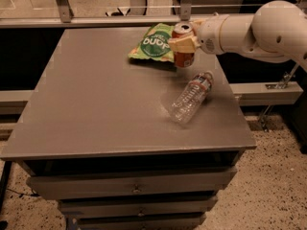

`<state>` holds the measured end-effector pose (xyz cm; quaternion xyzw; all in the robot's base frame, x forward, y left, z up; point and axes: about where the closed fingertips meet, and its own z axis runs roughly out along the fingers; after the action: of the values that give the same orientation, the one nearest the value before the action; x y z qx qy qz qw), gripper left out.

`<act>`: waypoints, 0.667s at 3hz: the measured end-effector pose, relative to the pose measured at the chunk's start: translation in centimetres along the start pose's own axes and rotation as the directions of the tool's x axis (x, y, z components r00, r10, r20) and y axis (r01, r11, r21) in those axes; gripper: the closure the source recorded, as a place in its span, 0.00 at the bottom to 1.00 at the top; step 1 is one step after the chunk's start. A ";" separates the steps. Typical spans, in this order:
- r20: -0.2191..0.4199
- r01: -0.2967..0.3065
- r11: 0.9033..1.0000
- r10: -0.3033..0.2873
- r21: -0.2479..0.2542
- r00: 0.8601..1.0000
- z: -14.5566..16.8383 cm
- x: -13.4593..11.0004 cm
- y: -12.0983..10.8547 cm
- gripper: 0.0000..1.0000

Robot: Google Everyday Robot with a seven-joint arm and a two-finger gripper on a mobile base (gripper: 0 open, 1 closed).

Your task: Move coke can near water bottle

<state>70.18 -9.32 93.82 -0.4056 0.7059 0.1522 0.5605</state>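
The coke can [183, 56], red-orange with a silver top, stands upright at the back right of the grey table [96, 104]. My gripper [183, 43] reaches in from the right on a white arm and is shut on the can around its upper half. The water bottle [191, 97], clear and crinkled with a red-and-white label near its neck, lies on its side just in front of the can, its cap end pointing toward the back right. A short gap separates can and bottle.
A green snack bag [154, 43] lies just left of the can at the back of the table. Drawers [134, 188] sit below the tabletop. A metal rail [120, 19] runs behind the table. The table's right edge is close to the bottle.
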 end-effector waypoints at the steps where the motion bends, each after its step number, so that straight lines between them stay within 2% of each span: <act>1: -0.031 0.000 1.000 0.001 0.030 1.000 -1.3 0.6 -1.3 1.00; 2: -0.052 -0.008 0.999 0.010 0.053 0.999 -2.8 1.0 -2.0 1.00</act>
<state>69.69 -12.85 94.27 -0.3914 0.7259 0.1254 0.5515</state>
